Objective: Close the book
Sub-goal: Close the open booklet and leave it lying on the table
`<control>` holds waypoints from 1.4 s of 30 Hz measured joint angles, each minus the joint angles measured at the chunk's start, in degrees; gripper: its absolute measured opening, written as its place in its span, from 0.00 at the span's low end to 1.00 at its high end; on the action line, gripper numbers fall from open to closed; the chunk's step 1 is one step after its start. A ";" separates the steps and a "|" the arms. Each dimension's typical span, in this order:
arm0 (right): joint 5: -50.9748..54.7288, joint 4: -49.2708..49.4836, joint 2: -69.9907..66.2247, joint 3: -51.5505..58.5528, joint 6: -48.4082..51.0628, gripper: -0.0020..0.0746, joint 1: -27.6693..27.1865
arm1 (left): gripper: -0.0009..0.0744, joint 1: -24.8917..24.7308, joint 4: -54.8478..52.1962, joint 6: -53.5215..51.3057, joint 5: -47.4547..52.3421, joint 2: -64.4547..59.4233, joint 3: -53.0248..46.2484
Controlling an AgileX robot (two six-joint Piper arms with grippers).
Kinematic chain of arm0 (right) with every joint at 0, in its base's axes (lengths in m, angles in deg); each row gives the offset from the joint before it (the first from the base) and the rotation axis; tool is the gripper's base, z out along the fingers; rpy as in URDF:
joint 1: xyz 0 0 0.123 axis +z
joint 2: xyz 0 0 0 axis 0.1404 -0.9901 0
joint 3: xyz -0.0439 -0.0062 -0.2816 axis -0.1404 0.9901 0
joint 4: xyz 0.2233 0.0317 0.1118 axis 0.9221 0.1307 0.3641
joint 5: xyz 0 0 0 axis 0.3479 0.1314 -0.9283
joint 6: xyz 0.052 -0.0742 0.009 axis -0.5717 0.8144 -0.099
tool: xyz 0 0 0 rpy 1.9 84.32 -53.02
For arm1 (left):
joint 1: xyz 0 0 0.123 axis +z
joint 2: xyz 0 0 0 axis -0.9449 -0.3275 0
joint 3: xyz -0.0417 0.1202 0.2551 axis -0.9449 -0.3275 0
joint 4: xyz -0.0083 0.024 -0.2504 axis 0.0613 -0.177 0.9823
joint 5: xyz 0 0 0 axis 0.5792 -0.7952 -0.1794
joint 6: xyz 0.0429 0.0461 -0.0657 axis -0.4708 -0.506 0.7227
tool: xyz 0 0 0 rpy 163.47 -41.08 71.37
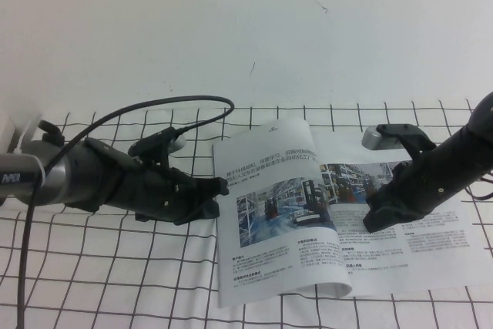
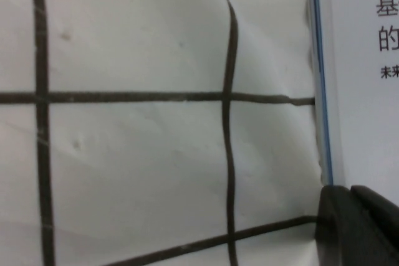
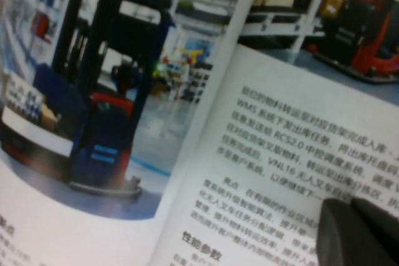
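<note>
The book [image 1: 304, 225] lies open on the grid cloth [image 1: 115, 275], right of centre, its left page arched up and its lower edge curled. The left gripper [image 1: 222, 187] sits at that page's outer edge, its fingers closed together; whether they pinch paper is hidden. The right gripper [image 1: 372, 219] rests low on the right page, also clenched. Each wrist view shows only a dark corner of the fingertips [image 3: 358, 232], and the print is blurred.
</note>
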 joint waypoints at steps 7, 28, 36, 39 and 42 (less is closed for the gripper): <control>0.00 0.00 0.00 0.00 0.00 0.02 0.00 | 0.01 -3.06 -0.98 -0.22 0.73 -1.70 4.53; 0.11 0.00 0.00 -0.04 0.00 0.02 0.00 | 0.01 -2.88 -15.42 11.57 9.92 -3.08 14.91; 0.11 0.00 0.00 -0.04 0.00 0.02 0.00 | 0.01 -0.52 -33.42 28.08 13.73 -1.92 15.00; 0.11 0.00 0.00 -0.04 0.00 0.02 0.00 | 0.01 -0.52 -34.99 29.45 13.34 -2.05 15.05; 0.11 0.00 0.00 -0.04 -0.08 0.02 0.00 | 0.01 -0.52 -34.81 29.81 12.51 -3.02 15.05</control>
